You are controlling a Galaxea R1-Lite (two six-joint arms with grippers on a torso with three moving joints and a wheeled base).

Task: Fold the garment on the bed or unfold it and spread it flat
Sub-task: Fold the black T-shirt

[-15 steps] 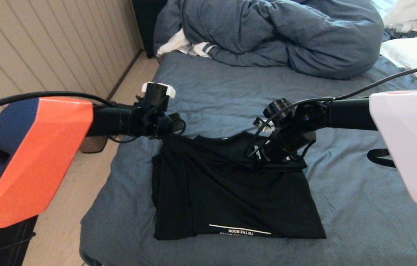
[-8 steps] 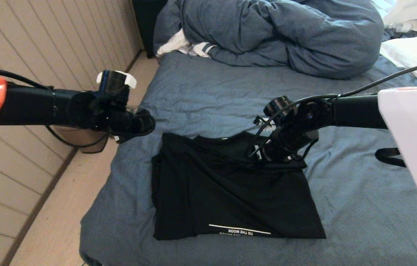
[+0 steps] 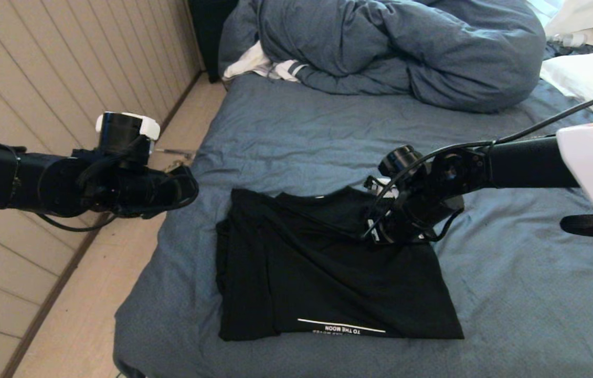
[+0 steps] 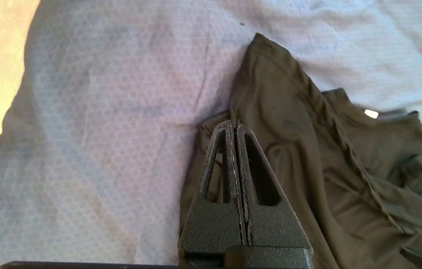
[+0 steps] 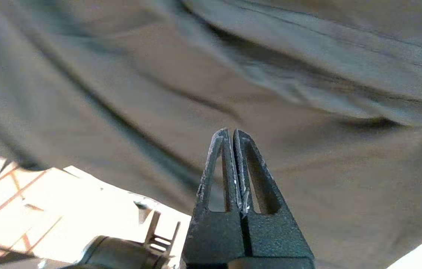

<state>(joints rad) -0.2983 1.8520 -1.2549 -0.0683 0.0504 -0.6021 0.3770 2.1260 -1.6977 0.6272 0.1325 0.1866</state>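
The garment [image 3: 328, 273], a black T-shirt, lies folded into a rough rectangle in the middle of the bed [image 3: 511, 294], with a white line and lettering near its front edge. My left gripper [image 3: 187, 187] hovers at the bed's left edge, apart from the shirt, shut and empty. In the left wrist view its closed tips [image 4: 233, 123] point toward the garment's [image 4: 308, 149] left side. My right gripper [image 3: 380, 233] sits low over the shirt's far right part. Its fingers [image 5: 227, 131] are pressed together with nothing between them, and black fabric [image 5: 326, 168] fills the view behind.
A bunched blue-grey duvet [image 3: 396, 47] and a white striped cloth [image 3: 260, 65] lie at the head of the bed, with white pillows [image 3: 590, 79] at the far right. A panelled wall [image 3: 39, 79] and a floor strip [image 3: 92, 294] run along the left. A black strap [image 3: 585, 226] hangs from my right arm.
My left arm has swung left, away from the shirt's far left corner to the bed's edge. The right arm has shifted slightly right. The shirt has stayed put.
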